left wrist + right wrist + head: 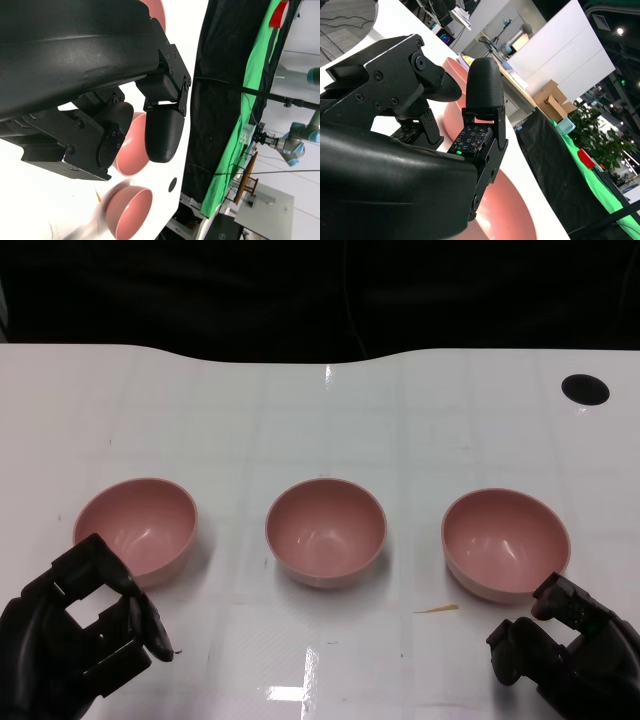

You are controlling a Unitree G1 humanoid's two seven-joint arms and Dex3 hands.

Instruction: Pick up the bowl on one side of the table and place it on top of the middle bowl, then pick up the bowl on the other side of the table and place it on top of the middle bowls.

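Pink bowls, three in all, stand upright in a row across the middle of the head view on the white table (pixel 300 420): left bowl (pixel 137 528), middle bowl (pixel 326 530), right bowl (pixel 505 542), all mouths up, well apart. At lower left the left hand (pixel 85 635) sits just beside the left bowl, fingers apart, holding nothing. At lower right the right hand (pixel 565 645) lies just beside the right bowl, likewise empty with fingers apart.
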